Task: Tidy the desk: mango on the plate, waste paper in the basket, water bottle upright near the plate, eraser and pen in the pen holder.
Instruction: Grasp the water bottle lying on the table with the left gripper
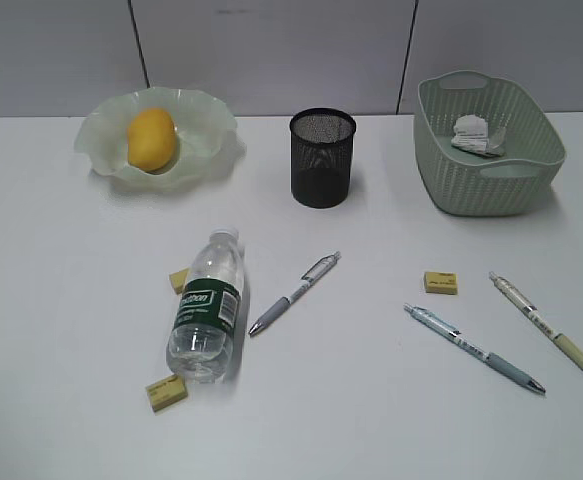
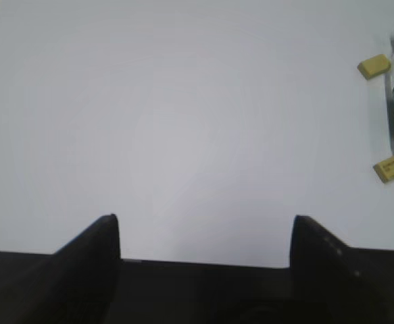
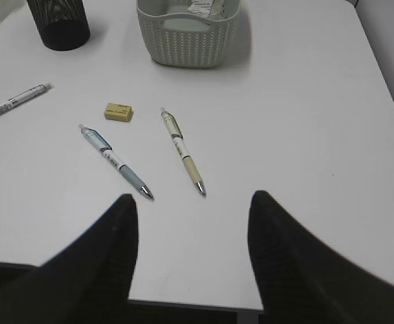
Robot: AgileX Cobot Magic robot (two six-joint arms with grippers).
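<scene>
The mango [image 1: 151, 138] sits in the plate [image 1: 203, 120] and the waste paper [image 1: 478, 135] lies in the basket [image 1: 451, 185]. The water bottle [image 1: 209, 305] lies on its side on the worktop [image 1: 371, 400]. Left tool [image 2: 203, 226] and right tool [image 3: 193, 206] both hover with fingers apart, empty.

Left claw [image 2: 203, 223] black, blunt tapered fingers, right claw [image 3: 193, 202] black, finely textured fingers
</scene>
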